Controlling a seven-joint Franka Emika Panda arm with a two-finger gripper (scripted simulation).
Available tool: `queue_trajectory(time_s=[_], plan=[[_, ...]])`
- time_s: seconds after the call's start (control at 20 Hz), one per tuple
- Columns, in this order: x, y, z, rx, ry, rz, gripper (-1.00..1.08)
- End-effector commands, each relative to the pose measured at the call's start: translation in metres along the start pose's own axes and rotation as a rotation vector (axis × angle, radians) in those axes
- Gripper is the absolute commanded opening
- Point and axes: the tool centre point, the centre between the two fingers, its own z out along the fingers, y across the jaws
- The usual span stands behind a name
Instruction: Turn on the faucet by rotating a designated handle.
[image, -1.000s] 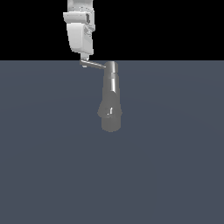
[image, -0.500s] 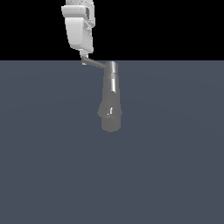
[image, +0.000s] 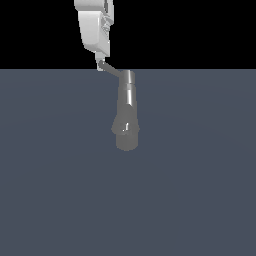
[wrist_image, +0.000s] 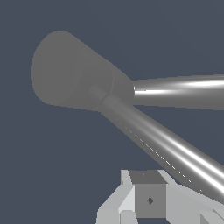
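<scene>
Plain slate-grey floor, flat & even, w/ a black backdrop above; straight horizon, soft diffuse light, no shadows.

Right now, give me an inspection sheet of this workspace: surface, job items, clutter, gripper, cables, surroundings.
Surface: plain dark grey-blue floor, unmarked.
Faucet: grey metal faucet, narrow cap at the far end, body widening to a rounded near end.
Handle: thin grey handle sticking out of the cap toward the exterior view's left, angled upward.
Clutter: nothing seen.
Gripper: white gripper at the handle's outer tip; the exterior view does not show whether it is open or shut.
Cables: nothing seen.
Surroundings: black background above the floor line.
</scene>
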Motion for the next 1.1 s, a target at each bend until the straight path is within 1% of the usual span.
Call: queue_trajectory(time_s=[0.0, 0.6, 0.65, 0.7, 1.05], plan=[[0.008, 0.008, 0.0, -0.009, 0.002, 0.003, -1.0], [0.033, 0.038, -0.01, -0.015, 0.002, -0.001, -1.0], [0.033, 0.038, -0.01, -0.015, 0.002, -0.001, -1.0], [0.027, 0.035, -0.01, -0.011, 0.001, -0.007, -1.0], [0.078, 0.037, -0.011, -0.013, 0.002, -0.004, -1.0]])
